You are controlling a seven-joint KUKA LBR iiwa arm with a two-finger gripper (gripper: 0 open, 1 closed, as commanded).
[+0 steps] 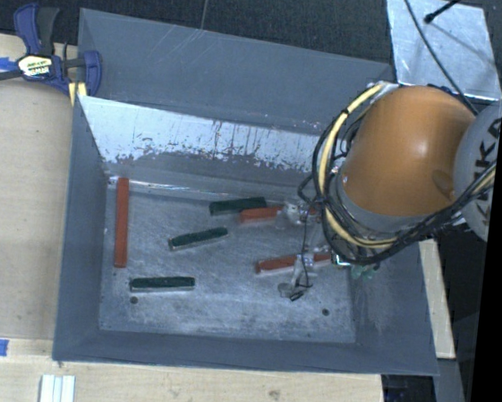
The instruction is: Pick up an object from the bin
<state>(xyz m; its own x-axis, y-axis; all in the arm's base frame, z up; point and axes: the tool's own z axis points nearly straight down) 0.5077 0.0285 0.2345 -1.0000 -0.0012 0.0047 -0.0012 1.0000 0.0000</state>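
Where the bin [86, 222] floor meets its left wall, a long stick [121, 222], orange-red, lies along that wall. Rightward come three dark green sticks, well apart: a low stick [162, 284] near the front, a middle stick [198, 238] tilted up to the right, and an upper stick [236, 206] near the back wall, its right end beside a short orange piece [259, 214].

Right of centre lies the red bar [277, 264], nearly level, its right part passing under the arm. This is the thing nearest the gripper [296, 290], whose tip stands just in front of the bar – whether touching it cannot be made out. Whether the gripper is spread or pressed together cannot be told. The domed cover [405, 150] of the wrist hangs over the bin's right side.

Handling, as a judgement: the bar looks light, stiff and thin, probably smooth enough to skate on the metal floor. It is best taken across its narrow width near mid-length – an end grip would likely let it swing.
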